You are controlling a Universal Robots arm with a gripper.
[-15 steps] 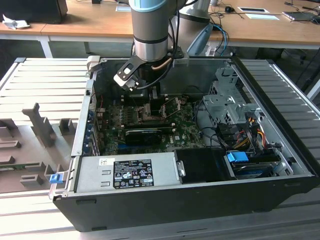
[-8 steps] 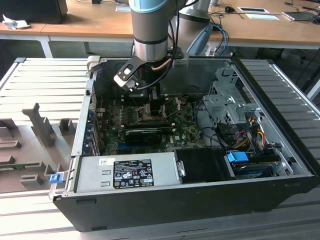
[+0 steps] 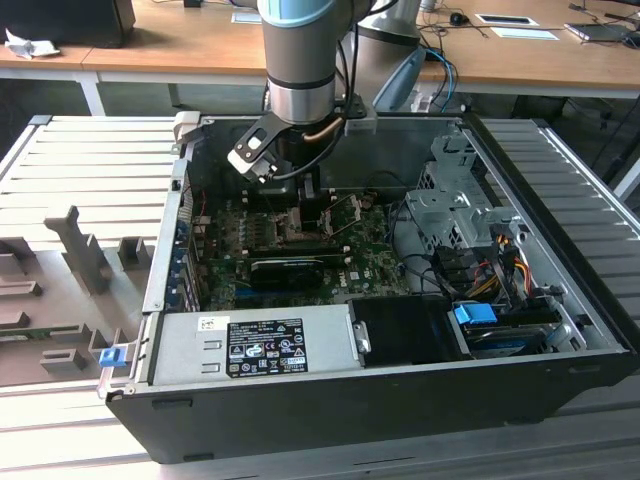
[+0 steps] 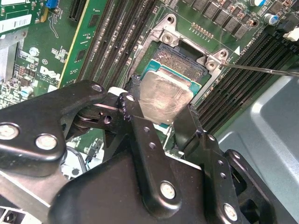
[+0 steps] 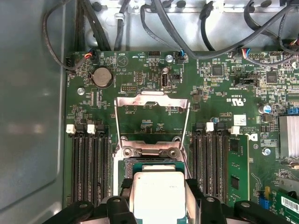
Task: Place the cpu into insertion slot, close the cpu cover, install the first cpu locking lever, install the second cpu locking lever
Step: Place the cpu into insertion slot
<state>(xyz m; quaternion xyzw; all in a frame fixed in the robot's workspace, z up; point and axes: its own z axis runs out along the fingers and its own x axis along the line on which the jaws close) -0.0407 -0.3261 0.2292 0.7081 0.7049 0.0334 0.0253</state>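
The cpu (image 4: 163,95) (image 5: 158,193) shows its silver-grey top between my two black fingers. My gripper (image 4: 159,105) (image 5: 159,196) is shut on the cpu, one finger against each of two opposite edges. The chip sits over the insertion slot (image 4: 187,60), and I cannot tell whether it rests fully in it. The cpu cover (image 5: 152,100) stands open, tilted up past the far side of the slot. A thin metal locking lever (image 4: 261,70) sticks out free to one side. In the exterior view my gripper (image 3: 300,195) reaches down into the open computer case, just above the motherboard.
Rows of memory slots (image 5: 88,163) (image 5: 212,158) flank the socket. A long black card (image 3: 285,268) lies across the board nearer the camera, beside the power supply (image 3: 250,345). The drive cage (image 3: 450,215) and cables (image 5: 187,28) crowd the case's other side.
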